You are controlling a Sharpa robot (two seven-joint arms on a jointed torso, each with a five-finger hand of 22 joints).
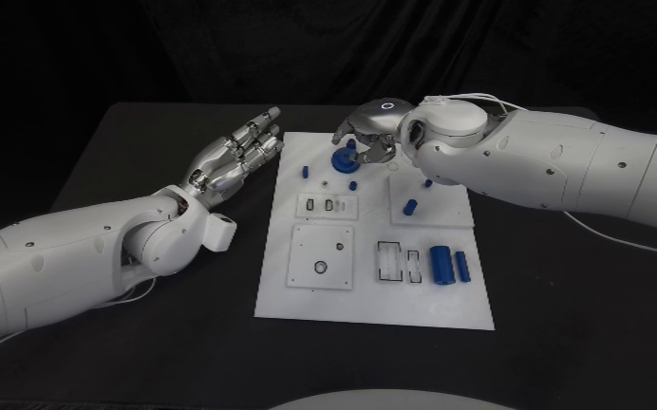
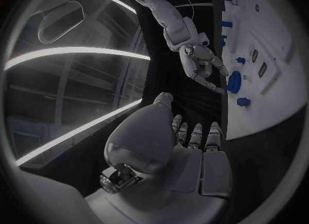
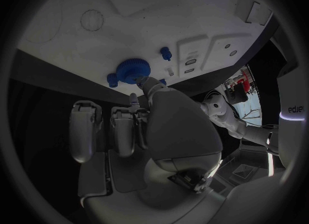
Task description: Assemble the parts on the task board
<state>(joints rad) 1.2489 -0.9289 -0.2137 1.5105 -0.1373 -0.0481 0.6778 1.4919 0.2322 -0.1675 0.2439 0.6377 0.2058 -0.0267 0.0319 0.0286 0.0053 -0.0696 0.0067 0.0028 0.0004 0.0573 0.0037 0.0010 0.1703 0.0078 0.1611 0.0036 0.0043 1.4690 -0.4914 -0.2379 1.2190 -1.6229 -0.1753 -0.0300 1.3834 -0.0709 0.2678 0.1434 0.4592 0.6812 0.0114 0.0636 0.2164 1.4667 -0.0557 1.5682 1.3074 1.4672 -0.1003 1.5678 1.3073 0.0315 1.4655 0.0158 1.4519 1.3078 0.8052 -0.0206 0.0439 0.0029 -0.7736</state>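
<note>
The round blue toothed gear (image 1: 344, 160) stands at the upper middle of the frame, on the far end of the flat white plastic task board (image 1: 369, 307). The right hand (image 1: 367, 132) has let go of it, fingertips parted beside it. The left hand (image 1: 235, 156), at centre left, hovers beside the board with fingers straight, apart, holding nothing. A matte black table (image 1: 137, 334) lies beneath; black curtain (image 1: 328, 21) behind.

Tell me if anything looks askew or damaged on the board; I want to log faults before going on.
Nothing stands out. The white board lies flat on the table, unbroken, and the blue parts sit on it in order. The right hand is beside the blue gear at the board's far end. The left hand hovers beside the board, holding nothing.
</note>
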